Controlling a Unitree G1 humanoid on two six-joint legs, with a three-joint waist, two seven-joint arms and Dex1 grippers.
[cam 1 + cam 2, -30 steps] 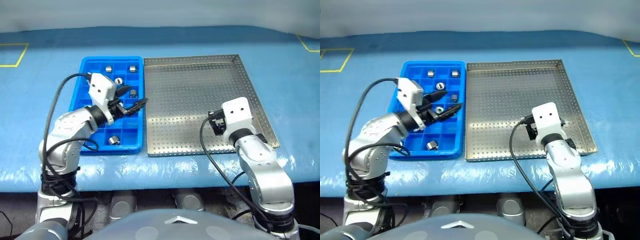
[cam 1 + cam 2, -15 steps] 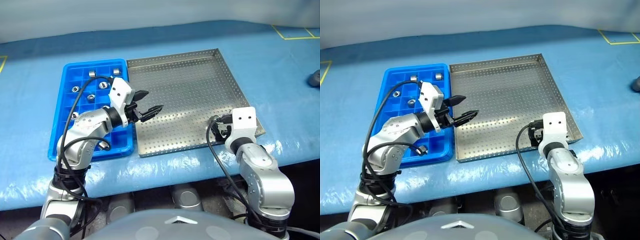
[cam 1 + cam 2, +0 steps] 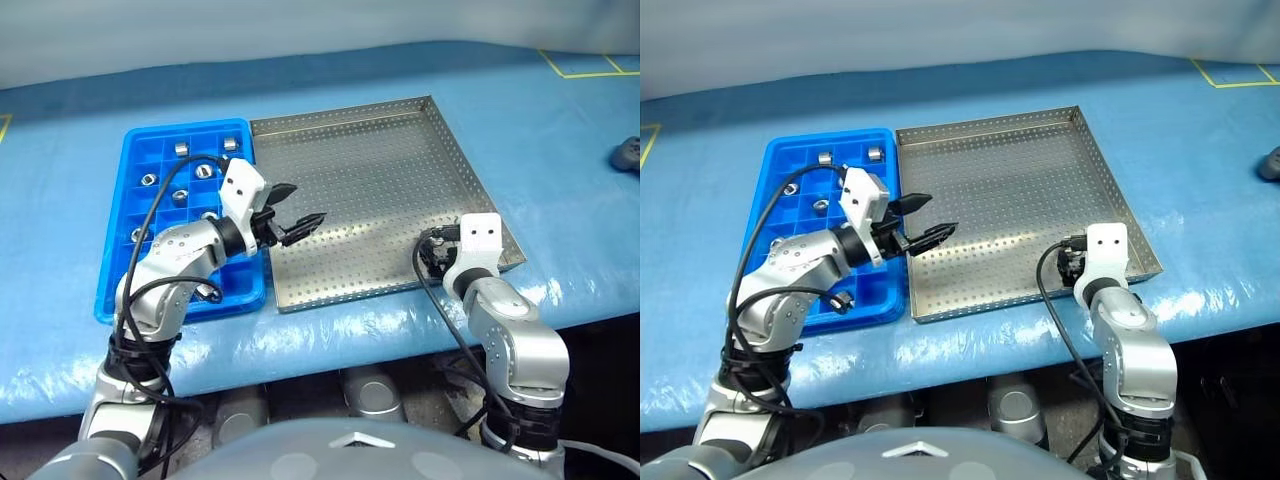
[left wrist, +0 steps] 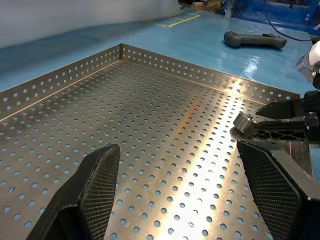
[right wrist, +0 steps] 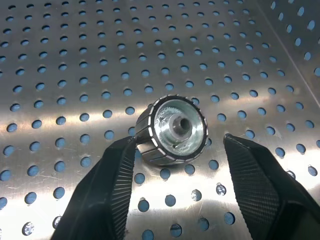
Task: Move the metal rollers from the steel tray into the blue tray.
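The steel tray (image 3: 370,180) lies on a blue-covered table (image 3: 560,130), with the blue tray (image 3: 130,290) touching its left edge; several metal rollers (image 3: 181,149) sit in separate compartments of the blue tray, most of them toward its far end, and one (image 3: 207,291) near its front edge beside the left arm.

One roller (image 5: 172,130) lies on its side on the perforated floor of the steel tray, close to the tray's front right corner; its hollow end faces the right wrist camera, and its rim is ridged.

The right gripper (image 5: 177,165) is low over that corner, its two black fingers (image 5: 112,192) half spread with the roller between them; one finger seems to touch the roller's side, while the other stands a little apart from it, so the roller is framed and not clamped. In the left wrist view the same roller (image 4: 245,121) shows at the tips of the right gripper.

The left gripper (image 3: 298,208) hangs above the left part of the steel tray, just past the seam between the two trays; its fingers (image 4: 100,185) are spread wide and hold nothing.

A dark handheld controller (image 4: 254,39) lies on the table beyond the steel tray's right side, well apart from both trays.
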